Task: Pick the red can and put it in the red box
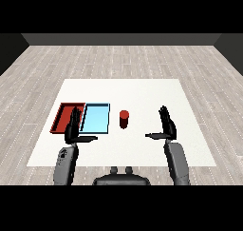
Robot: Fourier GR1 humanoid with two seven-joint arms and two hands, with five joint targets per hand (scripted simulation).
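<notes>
Nearest me, low in the frame, I see both grey forearms rising from the lower corners. My left hand (73, 128) sits left of centre, fingers straight and thumb spread, holding nothing, overlapping the near edges of the trays. My right hand (166, 125) is right of centre, likewise spread and holding nothing. Between them, slightly farther up, the red can (124, 119) stands upright on the white table (142, 92), just right of the light blue tray (97, 117). The red tray (64, 115) lies leftmost, touching the blue one.
</notes>
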